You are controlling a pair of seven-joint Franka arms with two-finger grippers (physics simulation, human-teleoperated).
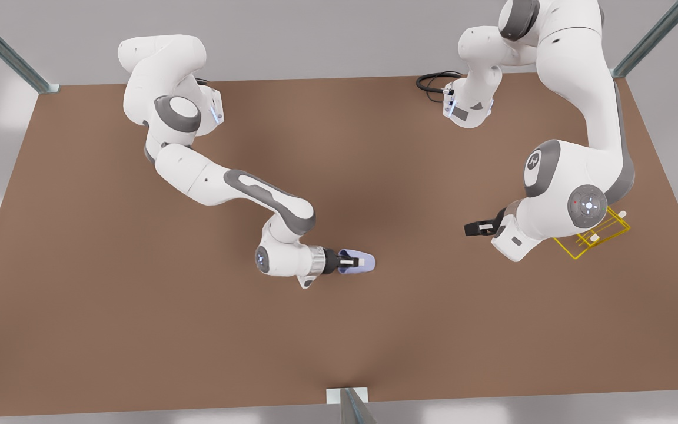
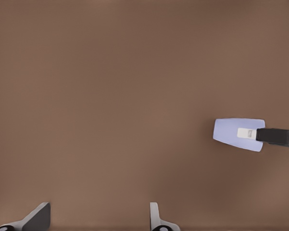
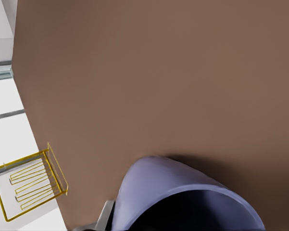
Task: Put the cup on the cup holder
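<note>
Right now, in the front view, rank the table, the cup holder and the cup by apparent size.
1. table, by far.
2. cup holder, though the left arm hides part of it.
3. cup, held in the right gripper.

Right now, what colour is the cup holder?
Yellow wire; the cup holder shows best in the right wrist view.

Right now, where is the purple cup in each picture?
Front view: cup low centre, held by the right gripper.
Left wrist view: cup far off, beyond the waiting, open left gripper.
Right wrist view: cup close up, dark inside showing.
Shared landmark: the brown table beneath it.
</note>
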